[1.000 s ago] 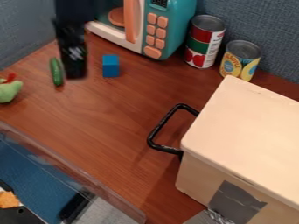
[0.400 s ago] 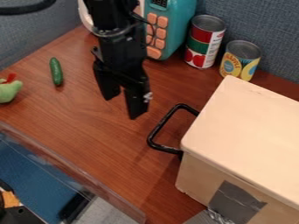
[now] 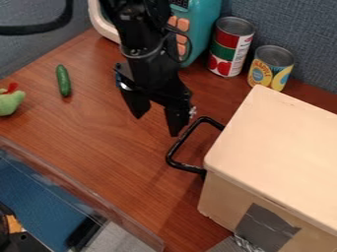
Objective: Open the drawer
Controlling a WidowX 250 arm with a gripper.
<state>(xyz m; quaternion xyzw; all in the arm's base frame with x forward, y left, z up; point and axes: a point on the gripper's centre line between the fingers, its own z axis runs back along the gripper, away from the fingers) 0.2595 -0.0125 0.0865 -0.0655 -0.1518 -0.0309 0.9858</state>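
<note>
My gripper (image 3: 156, 127) hangs above the table, its two fingers spread open with nothing between them. Its right fingertip is close to the upper left part of the black handle (image 3: 174, 148); whether they touch I cannot tell. The handle sticks out to the left from the light wooden drawer box (image 3: 276, 147), which stands at the right with grey tape on its front side. The drawer's front face, behind the handle, is mostly hidden by the box top.
Behind the arm stands a teal toy microwave (image 3: 205, 24). A red-and-green can (image 3: 230, 47) and a yellow can (image 3: 271, 68) stand behind the box. At the left lie a green cucumber (image 3: 64, 80) and a green toy (image 3: 9, 101). A clear-walled bin (image 3: 99, 206) borders the lower left.
From the upper left, the arm has come right and toward the handle, with its fingers now apart. The blue block seen at first is now almost wholly behind the gripper.
</note>
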